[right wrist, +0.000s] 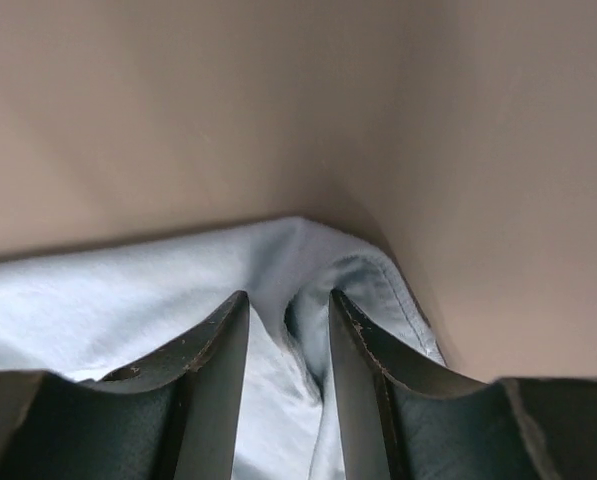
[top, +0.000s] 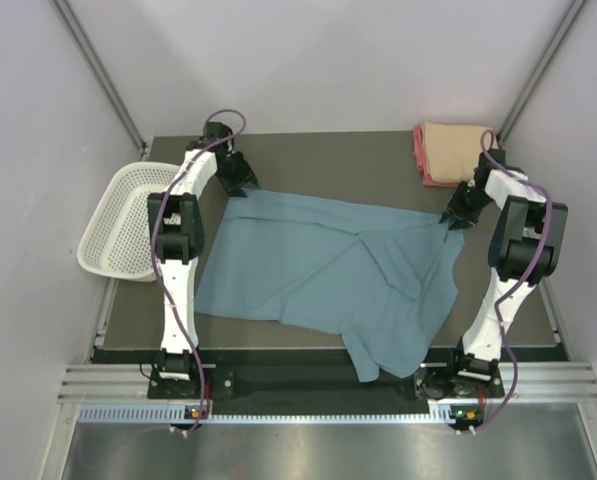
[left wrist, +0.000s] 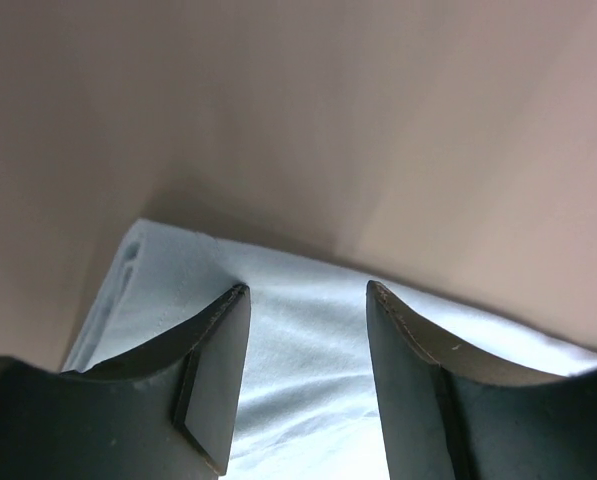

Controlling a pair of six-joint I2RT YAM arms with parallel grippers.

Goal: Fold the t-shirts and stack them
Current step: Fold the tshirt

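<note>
The table (top: 308, 150) took up most of my top view. The blue-grey t-shirt (top: 308, 270) lay spread open across its middle, creased, with one end hanging over the near edge between the arm bases. The white mesh basket (top: 118, 225) sat off the table's left edge, tilted. At the far right corner the peach t-shirt (top: 453, 145) lay folded on the pink-red t-shirt (top: 423, 168), whose edge showed beneath it. My left gripper (left wrist: 308, 290) was at the blue-grey shirt's far left corner, jaws spread apart over flat cloth and gripping nothing. My right gripper (right wrist: 288, 297) was at the far right corner, jaws drawn in on a raised fold of that shirt.
</note>
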